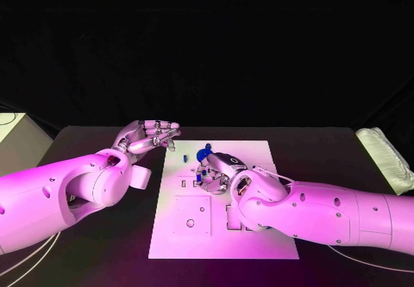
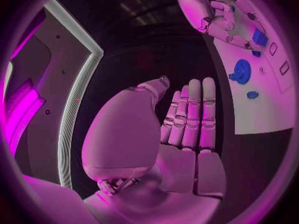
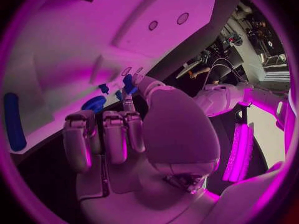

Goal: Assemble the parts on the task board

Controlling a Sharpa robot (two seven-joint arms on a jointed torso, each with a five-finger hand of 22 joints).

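The white task board point(image 1: 259, 245) lies mid-table. My right hand point(image 1: 218, 173) hovers over its far half and pinches a small blue part point(image 3: 129, 82) between thumb and a finger; the same part point(image 2: 260, 37) sits at that hand's fingertips in the left wrist view. Just beyond the hand, a round blue part point(image 1: 203, 154) rests on the board, with a small blue peg point(image 1: 183, 158) to its left. A long blue piece point(image 3: 14, 122) lies further off on the board. My left hand point(image 1: 151, 134) hangs over the black table by the board's far left corner, fingers straight, holding nothing.
The board's near half carries square recesses and slots point(image 1: 191, 222). A white box point(image 1: 17, 143) stands at the table's left edge. A pale padded bundle point(image 1: 384, 158) lies at the right edge. Black table surrounds the board.
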